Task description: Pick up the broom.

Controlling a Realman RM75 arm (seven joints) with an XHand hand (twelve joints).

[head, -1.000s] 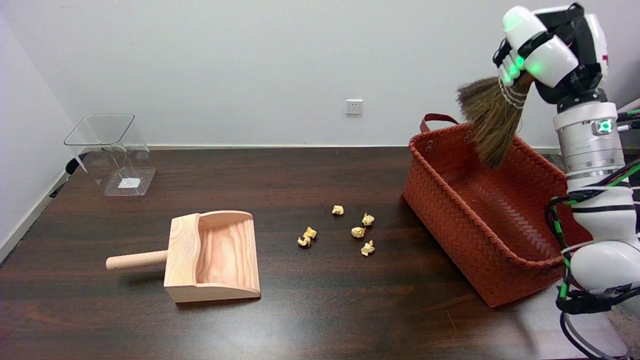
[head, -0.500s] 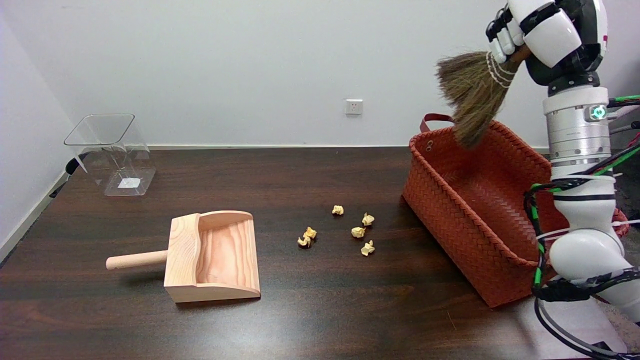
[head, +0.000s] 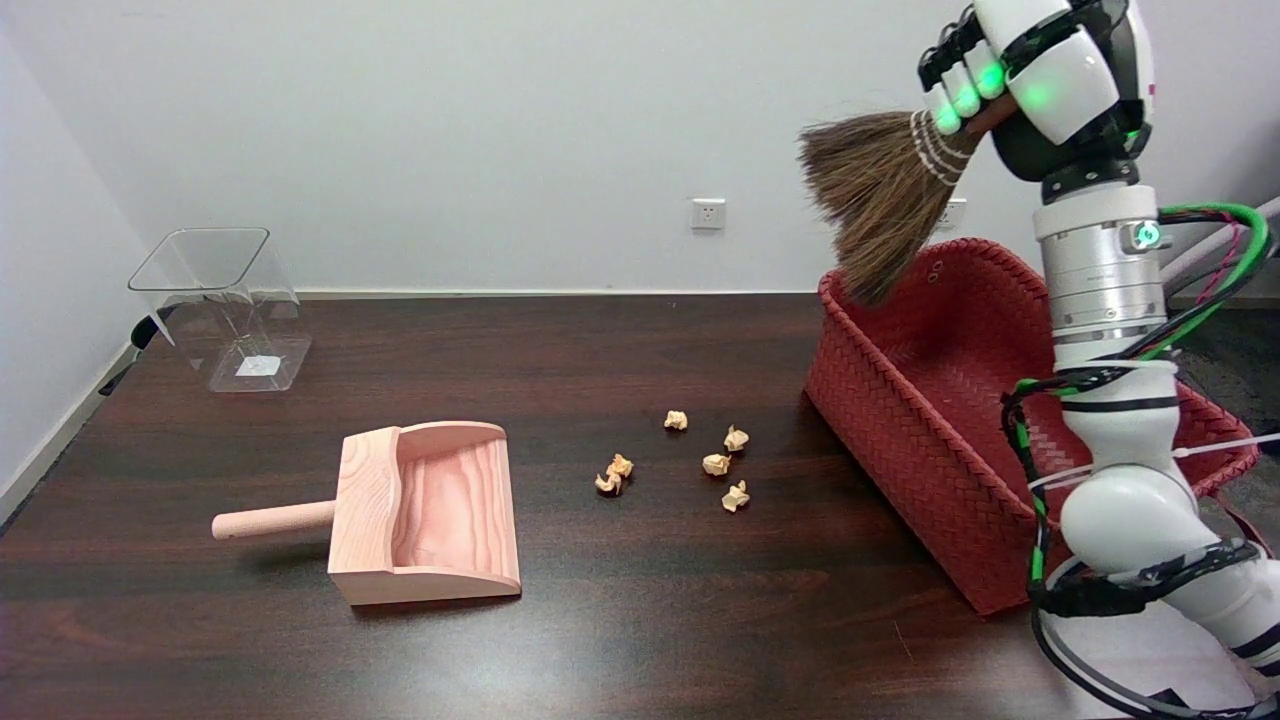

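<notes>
Right hand [head: 1035, 75] was high in the far right of the scene, its fingers wrapped around the handle of the broom [head: 880, 195] just above the white binding, so the hand held the broom firmly rather than standing open. From that grip the broom hung in the air, its brown bristles fanned down and to the left, their tips over the far left corner of the red woven basket [head: 920, 440] and, as far as the view showed, not touching its rim. Most of the handle was hidden inside the hand, so how much of it stuck out behind could not be told. On the dark table [head: 640, 620], well apart from the broom, a few crumpled paper scraps [head: 700, 462] lay near the middle, a wooden dustpan [head: 425, 510] sat to the left with its handle pointing left, and a clear plastic bin [head: 222, 305] stood at the far left corner. Judged from this, the pick-up itself looked done: the broom was lifted clear of the basket. What remained seemed to call only for a steady grip while the bristles were carried leftward past the basket wall, without snagging the weave.
</notes>
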